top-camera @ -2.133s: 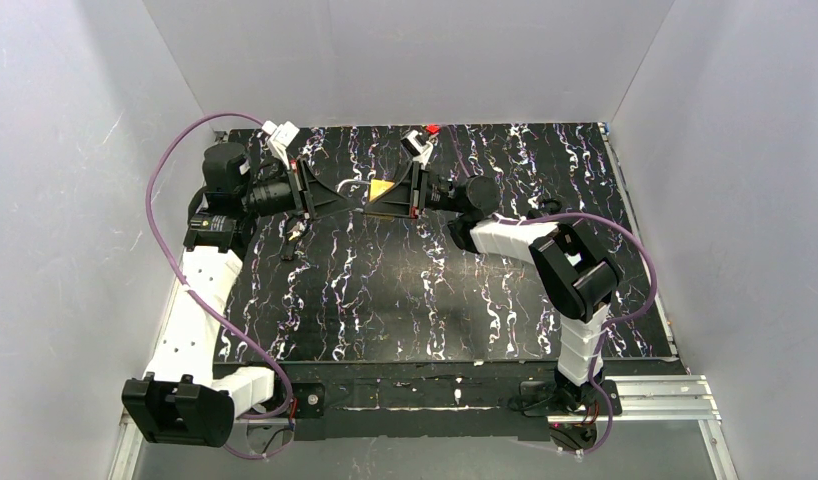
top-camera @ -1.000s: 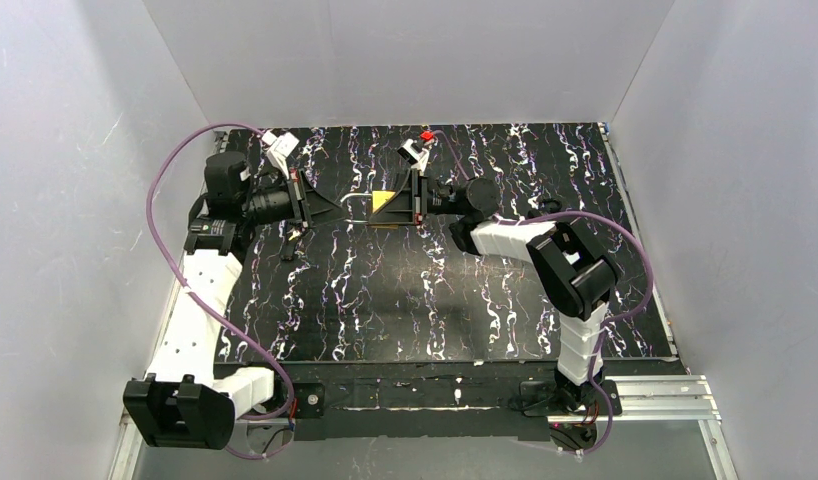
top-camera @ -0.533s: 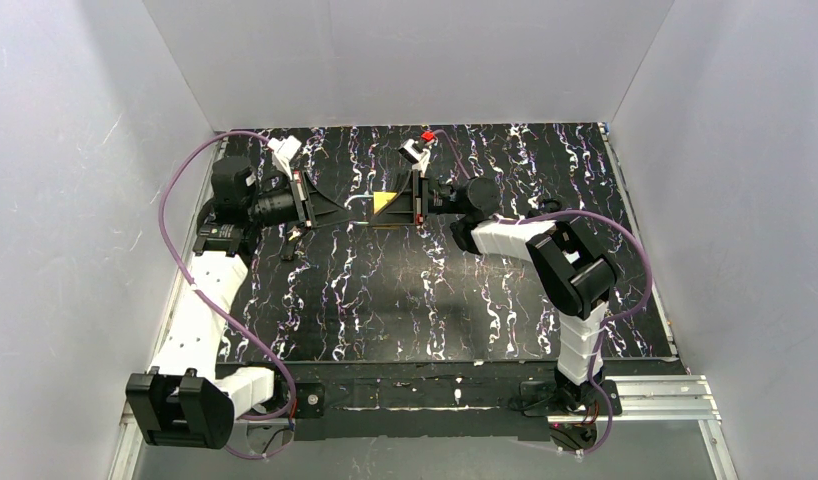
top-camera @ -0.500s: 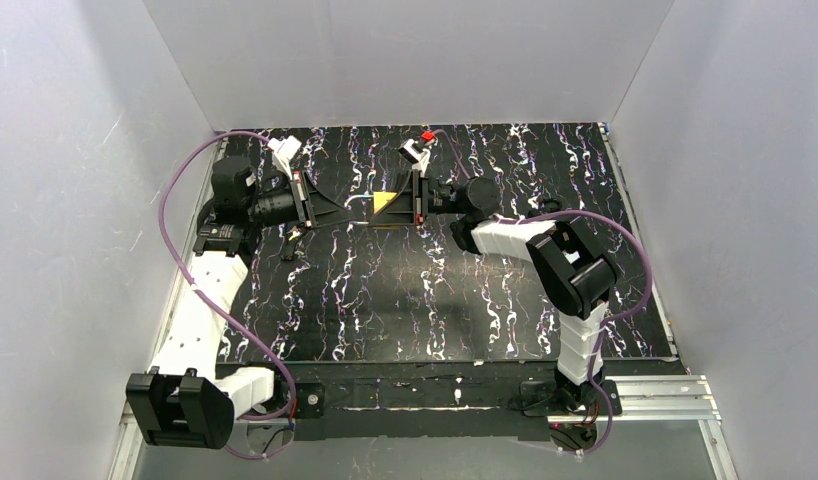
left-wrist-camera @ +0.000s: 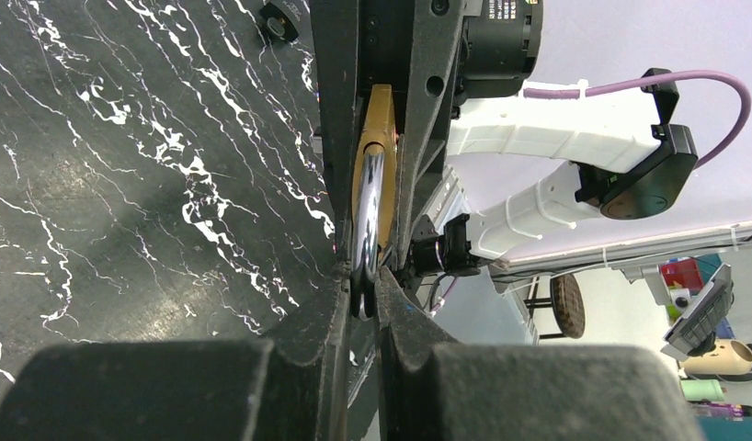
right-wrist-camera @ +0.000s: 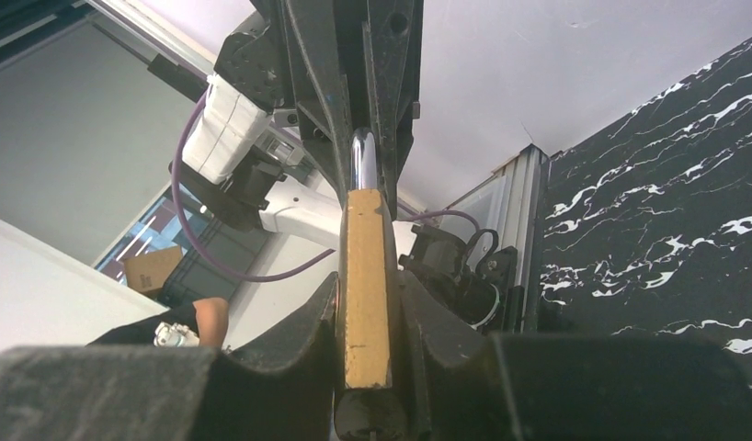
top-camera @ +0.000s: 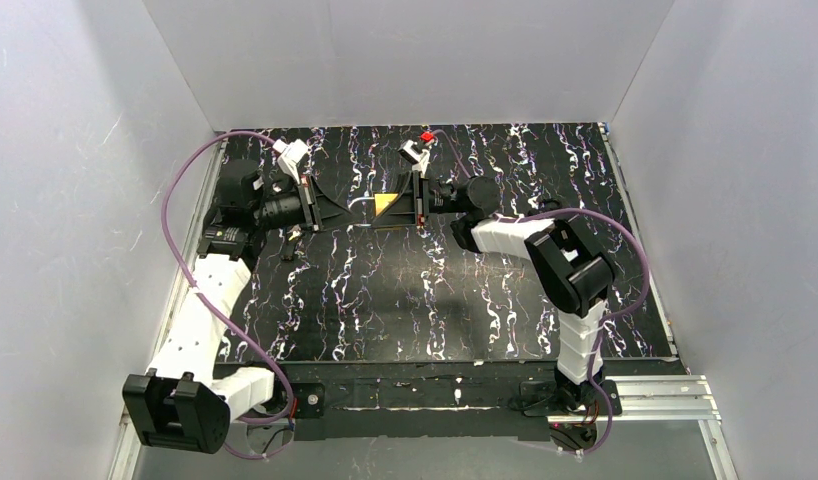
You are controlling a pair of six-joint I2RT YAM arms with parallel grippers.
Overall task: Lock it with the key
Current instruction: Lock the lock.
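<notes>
The lock [right-wrist-camera: 366, 248] is held up above the tabletop [top-camera: 435, 300] between the two arms, which meet tip to tip. The right gripper [right-wrist-camera: 366, 289] is clamped on the brass body, one finger pressed against each broad face, with the body's narrow edge turned toward its wrist camera. The silver shackle [left-wrist-camera: 368, 216] sticks straight out ahead of the right gripper's fingertips and runs into the left gripper [left-wrist-camera: 365, 276]. The left gripper's fingers are pinched together on the shackle's bend, so the brass body sits just beyond its fingertips. A small black item [left-wrist-camera: 279, 20] lies on the tabletop, farther out from the left gripper and off to one side, well apart from both grippers.
</notes>
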